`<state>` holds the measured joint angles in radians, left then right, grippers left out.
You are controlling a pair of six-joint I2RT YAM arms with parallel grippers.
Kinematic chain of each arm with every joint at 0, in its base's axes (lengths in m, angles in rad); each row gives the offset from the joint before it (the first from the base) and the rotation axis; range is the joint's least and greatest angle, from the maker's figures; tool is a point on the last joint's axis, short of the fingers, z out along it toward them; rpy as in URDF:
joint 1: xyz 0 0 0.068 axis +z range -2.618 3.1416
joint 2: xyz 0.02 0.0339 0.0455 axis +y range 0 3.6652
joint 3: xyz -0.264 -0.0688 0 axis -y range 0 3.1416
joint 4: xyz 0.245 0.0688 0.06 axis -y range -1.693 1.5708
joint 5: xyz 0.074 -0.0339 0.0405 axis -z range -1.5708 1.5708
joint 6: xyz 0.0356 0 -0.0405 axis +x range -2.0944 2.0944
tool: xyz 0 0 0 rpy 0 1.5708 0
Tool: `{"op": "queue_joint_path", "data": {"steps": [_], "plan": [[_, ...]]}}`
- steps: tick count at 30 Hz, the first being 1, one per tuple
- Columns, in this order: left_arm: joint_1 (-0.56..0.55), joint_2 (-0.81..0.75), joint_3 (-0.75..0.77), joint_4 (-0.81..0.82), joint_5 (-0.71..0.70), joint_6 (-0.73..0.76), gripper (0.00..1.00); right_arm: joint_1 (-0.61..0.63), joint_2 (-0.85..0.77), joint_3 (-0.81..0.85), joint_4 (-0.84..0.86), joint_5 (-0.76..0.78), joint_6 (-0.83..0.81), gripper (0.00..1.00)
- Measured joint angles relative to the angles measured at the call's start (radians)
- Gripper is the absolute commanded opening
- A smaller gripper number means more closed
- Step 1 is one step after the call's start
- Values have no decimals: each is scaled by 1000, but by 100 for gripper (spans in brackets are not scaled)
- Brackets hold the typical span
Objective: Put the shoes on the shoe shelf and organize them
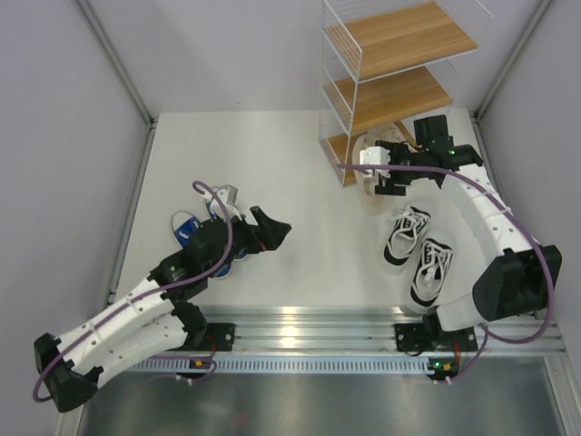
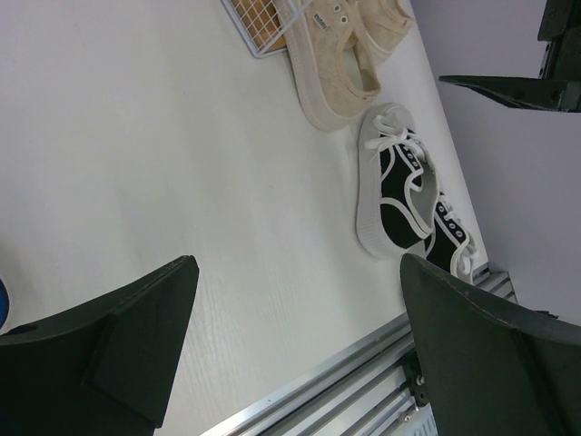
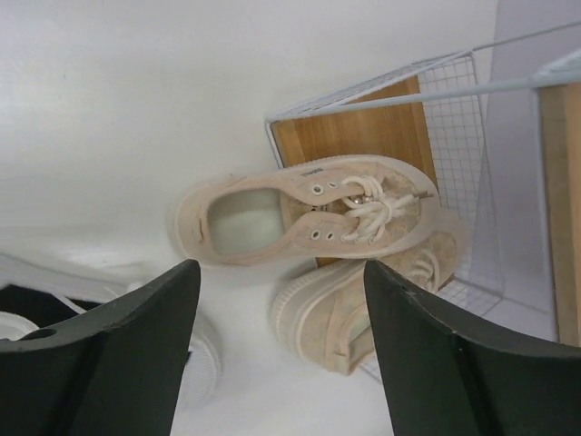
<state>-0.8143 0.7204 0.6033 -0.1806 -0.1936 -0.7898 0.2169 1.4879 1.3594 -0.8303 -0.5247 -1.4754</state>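
Note:
The shoe shelf [image 1: 399, 41] stands at the back right, its upper two wooden tiers bare. Two beige shoes lie at its foot. One [image 3: 300, 211] is upright with its toe on the lowest tier [image 3: 359, 136]. The other [image 3: 359, 304] is tipped on its side against the wire. My right gripper [image 3: 280, 272] hovers open just over them, holding nothing. Two black shoes [image 1: 407, 234] [image 1: 432, 271] sit side by side near the right arm's base. Blue shoes [image 1: 186, 227] lie partly hidden under my left arm. My left gripper [image 1: 277, 229] is open and empty above the table's middle.
Grey walls close in the table on both sides and at the back. An aluminium rail [image 1: 309, 327] runs along the near edge. In the left wrist view the black shoes [image 2: 395, 191] lie close to that rail [image 2: 363, 363].

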Motion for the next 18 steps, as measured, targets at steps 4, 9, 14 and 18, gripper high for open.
{"op": "queue_joint_path", "data": {"steps": [4, 9, 14, 18], "plan": [[0, -44, 0, -7, 3, 1, 98, 0, -71, -19, 35, -31, 352, 78], [0, -71, 0, -9, 6, 6, 98, -1, -126, -181, 133, -57, 695, 83], [1, -73, -2, -16, 19, 6, 98, 82, -151, -412, 324, 172, 968, 86], [1, -93, -16, -21, 22, 3, 98, 190, -151, -463, 471, 377, 1102, 82]]}}
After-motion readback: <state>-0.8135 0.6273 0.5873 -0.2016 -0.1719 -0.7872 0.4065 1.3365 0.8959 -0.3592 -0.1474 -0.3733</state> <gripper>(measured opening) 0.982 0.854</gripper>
